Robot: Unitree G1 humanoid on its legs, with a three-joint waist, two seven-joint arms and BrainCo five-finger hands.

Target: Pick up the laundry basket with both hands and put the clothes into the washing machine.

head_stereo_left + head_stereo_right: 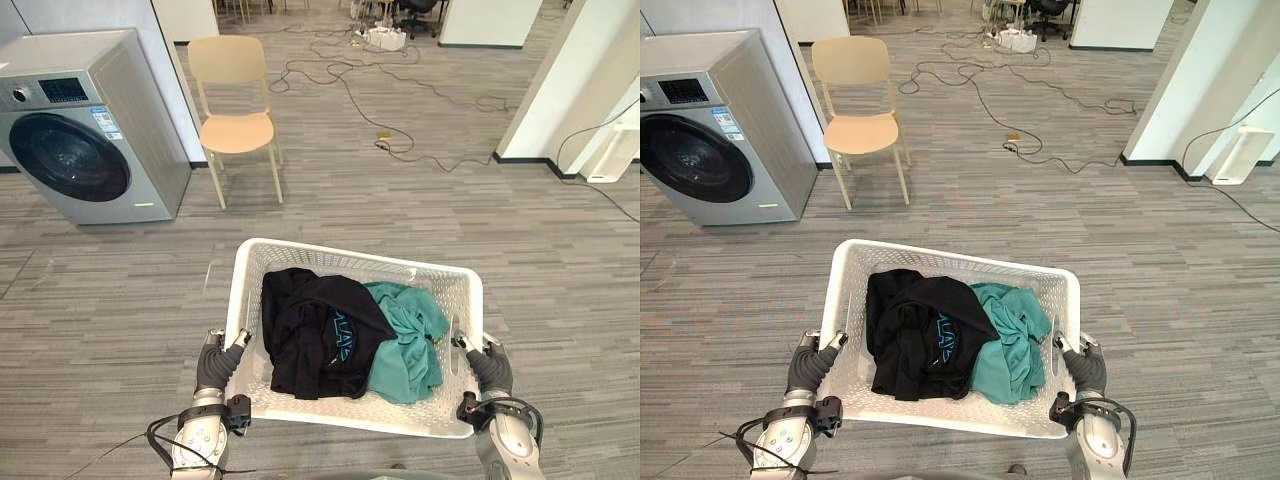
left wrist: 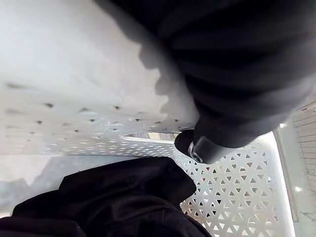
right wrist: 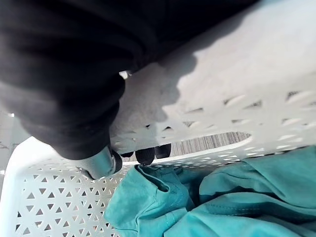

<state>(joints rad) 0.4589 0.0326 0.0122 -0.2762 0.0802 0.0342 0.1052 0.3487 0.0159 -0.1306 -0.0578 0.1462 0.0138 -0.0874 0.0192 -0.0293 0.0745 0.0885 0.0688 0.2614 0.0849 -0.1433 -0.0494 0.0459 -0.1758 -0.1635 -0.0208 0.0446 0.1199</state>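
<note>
A white perforated laundry basket (image 1: pixel 250 262) is held up in front of me, with a black garment (image 1: pixel 315 330) and a teal garment (image 1: pixel 408 340) inside. My left hand (image 1: pixel 220 362) grips its left side, thumb (image 2: pixel 197 145) curled over the rim beside the black cloth (image 2: pixel 118 197). My right hand (image 1: pixel 487 365) grips its right side, dark fingertips (image 3: pixel 145 155) hooked through the handle slot above the teal cloth (image 3: pixel 207 202). The silver washing machine (image 1: pixel 85 125) stands at the far left, with its round dark door (image 1: pixel 68 157) closed.
A beige chair (image 1: pixel 235 110) stands just right of the washer. Cables (image 1: pixel 400 140) trail over the grey plank floor behind it. White pillars (image 1: pixel 575 85) rise at the far right. Open floor lies between the basket and the machine.
</note>
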